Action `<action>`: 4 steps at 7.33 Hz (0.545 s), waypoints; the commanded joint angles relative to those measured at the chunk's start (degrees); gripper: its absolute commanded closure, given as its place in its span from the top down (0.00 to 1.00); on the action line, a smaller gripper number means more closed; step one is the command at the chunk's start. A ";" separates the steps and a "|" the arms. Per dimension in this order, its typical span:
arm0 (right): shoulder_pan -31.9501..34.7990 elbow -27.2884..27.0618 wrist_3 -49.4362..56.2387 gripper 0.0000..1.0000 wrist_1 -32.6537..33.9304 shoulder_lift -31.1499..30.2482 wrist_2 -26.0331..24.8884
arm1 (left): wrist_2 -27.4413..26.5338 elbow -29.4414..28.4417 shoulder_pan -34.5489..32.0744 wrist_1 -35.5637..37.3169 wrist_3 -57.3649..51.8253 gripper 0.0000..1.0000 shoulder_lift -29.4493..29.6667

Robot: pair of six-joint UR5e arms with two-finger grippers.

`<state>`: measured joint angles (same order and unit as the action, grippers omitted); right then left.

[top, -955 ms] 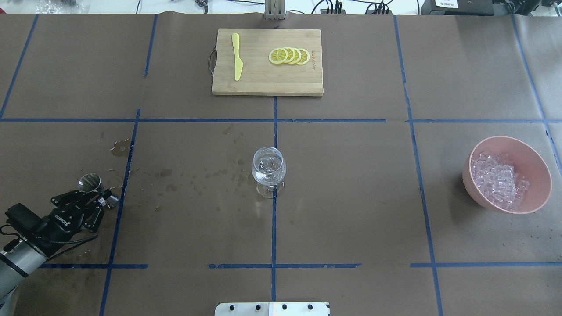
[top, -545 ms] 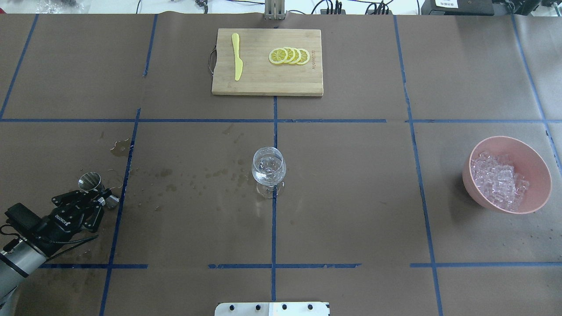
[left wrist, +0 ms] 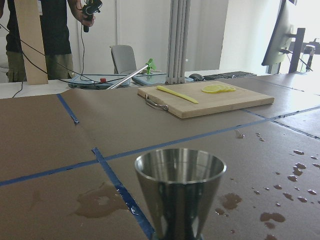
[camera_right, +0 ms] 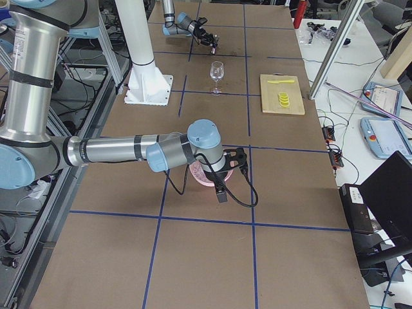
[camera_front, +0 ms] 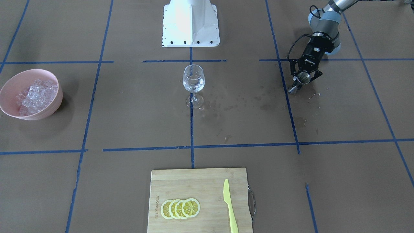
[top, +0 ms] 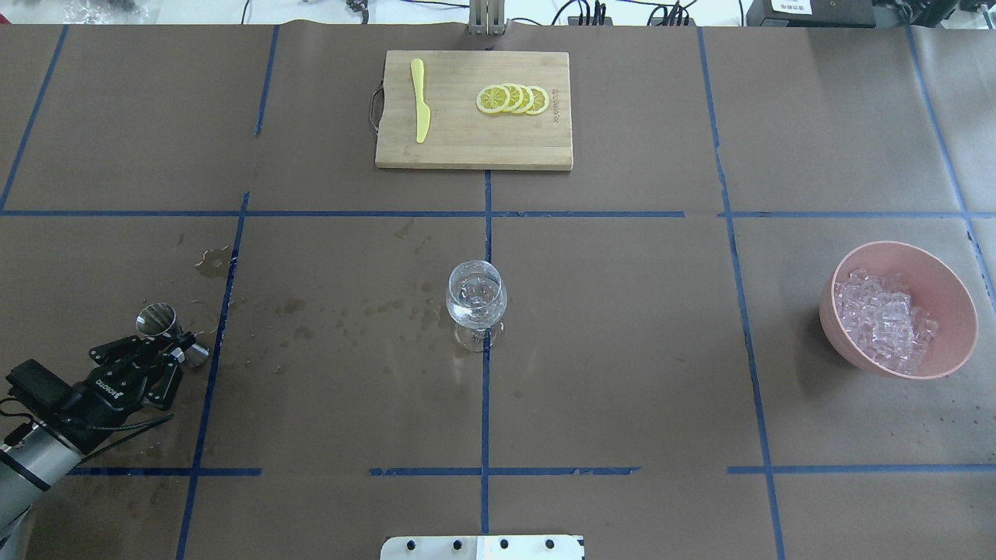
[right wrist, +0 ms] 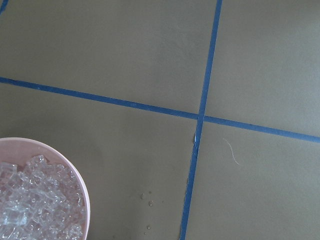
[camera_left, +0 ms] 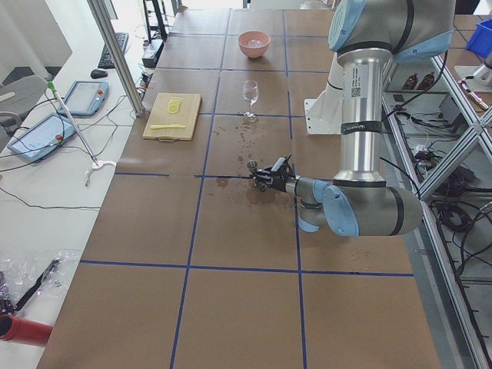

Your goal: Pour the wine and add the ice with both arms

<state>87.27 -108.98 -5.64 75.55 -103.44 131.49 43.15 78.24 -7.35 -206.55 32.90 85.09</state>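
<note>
A clear stemmed glass (top: 476,299) (camera_front: 193,79) stands at the table's centre with something clear in it; I cannot tell whether that is wine. My left gripper (top: 173,351) (camera_front: 302,82) is at the near left, shut on the waist of a steel jigger (top: 158,320) (left wrist: 180,185) that stands upright. The ice (top: 883,319) (right wrist: 35,200) fills a pink bowl (top: 953,295) (right wrist: 82,185) at the right. My right gripper (camera_right: 228,170) hangs near that bowl and shows only in the exterior right view, and it is open.
A wooden cutting board (top: 467,148) at the far centre carries lemon slices (top: 512,99) and a yellow knife (top: 420,101). Wet spots (top: 342,311) lie between the jigger and the glass. The white pedestal (camera_front: 190,24) stands at the robot's side. A person (left wrist: 45,30) stands beyond the table.
My left gripper and the jigger in it have stayed in place. Nothing else has moved either.
</note>
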 commanded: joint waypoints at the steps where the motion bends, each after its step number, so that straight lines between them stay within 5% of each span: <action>1: 0.00 0.00 0.02 1.00 0.04 0.08 -0.01 | -0.18 -0.19 0.05 -0.08 -0.03 0.27 0.16; 4: 0.00 0.00 0.02 1.00 -0.05 0.17 -0.01 | -2.20 -0.28 0.49 -0.17 -0.03 0.29 0.51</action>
<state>87.27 -108.98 -5.65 75.57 -103.31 131.48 41.54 77.98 -7.08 -206.65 32.89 85.54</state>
